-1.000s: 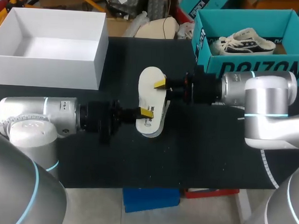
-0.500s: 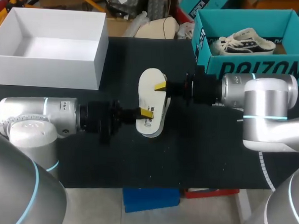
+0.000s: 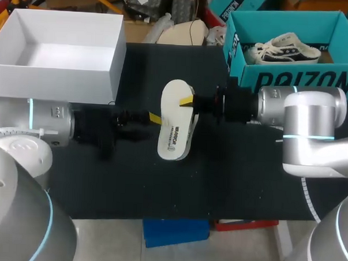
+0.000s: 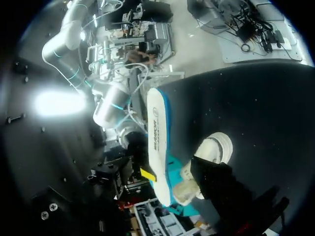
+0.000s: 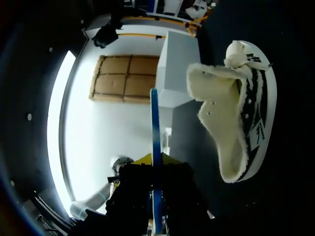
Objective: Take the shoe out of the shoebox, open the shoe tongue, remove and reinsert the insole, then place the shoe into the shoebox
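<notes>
Overhead, the white insole (image 3: 175, 127) hangs over the middle of the black table (image 3: 247, 180), its printed face upward. The right gripper (image 3: 188, 100) comes in from the right and is clamped on the insole's edge nearest it. The left gripper (image 3: 154, 117) sits just beside the insole's opposite edge, apart from it; it is parted. From above, the shoe is almost wholly hidden beneath the insole.

The right wrist view supplies what the head view lacks. There the insole (image 5: 155, 147) appears edge-on as a thin blue and white line, pinched between the right gripper's (image 5: 156, 163) yellow tips. The shoe (image 5: 246, 113) lies on the table beside it (fleece lining pulled open, black stripes on its side).

The left wrist view shows the insole (image 4: 156, 142) lengthwise, with its teal underside.

An open white box (image 3: 55, 73) stands at the table's far left corner. An open teal box (image 3: 292, 78) at the far right holds a second shoe (image 3: 284, 48).
</notes>
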`<state>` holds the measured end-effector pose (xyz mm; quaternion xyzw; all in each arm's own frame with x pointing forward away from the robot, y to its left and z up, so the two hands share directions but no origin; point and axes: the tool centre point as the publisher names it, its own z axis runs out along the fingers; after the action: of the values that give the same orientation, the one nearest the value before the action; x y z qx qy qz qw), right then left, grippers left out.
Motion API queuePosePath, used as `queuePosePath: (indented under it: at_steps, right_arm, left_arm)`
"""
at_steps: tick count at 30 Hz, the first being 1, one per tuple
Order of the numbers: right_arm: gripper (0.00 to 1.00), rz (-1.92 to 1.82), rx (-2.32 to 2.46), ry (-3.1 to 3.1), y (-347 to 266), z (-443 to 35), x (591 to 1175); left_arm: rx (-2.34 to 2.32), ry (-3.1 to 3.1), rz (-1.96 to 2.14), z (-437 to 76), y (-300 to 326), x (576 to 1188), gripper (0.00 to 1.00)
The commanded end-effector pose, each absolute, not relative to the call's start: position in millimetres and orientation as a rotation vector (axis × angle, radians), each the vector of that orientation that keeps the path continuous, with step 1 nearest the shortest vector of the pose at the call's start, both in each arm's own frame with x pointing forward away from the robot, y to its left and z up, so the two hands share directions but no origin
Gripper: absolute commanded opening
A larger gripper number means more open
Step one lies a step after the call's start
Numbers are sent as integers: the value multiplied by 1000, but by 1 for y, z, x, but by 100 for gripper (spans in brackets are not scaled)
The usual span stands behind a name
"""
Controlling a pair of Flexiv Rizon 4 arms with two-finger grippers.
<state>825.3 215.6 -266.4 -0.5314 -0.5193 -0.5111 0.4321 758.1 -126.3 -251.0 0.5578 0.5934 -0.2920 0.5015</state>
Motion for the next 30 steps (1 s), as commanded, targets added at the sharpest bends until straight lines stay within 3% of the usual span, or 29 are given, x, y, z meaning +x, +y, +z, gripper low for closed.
queuePosePath:
  at_steps: [1,12,30]
  right_arm:
    - [0,-1274,-1330,-1295,216,-266,824]
    - [0,-1274,-1330,-1295,216,-266,824]
    - [0,-1274,-1330,-1295,216,-266,824]
  left_arm:
    - [1538,1663,-496,-221,-111,757,100]
    - [1790,1827,-172,-187,-149,755,100]
    - [1808,1842,-182,-188,-153,754,100]
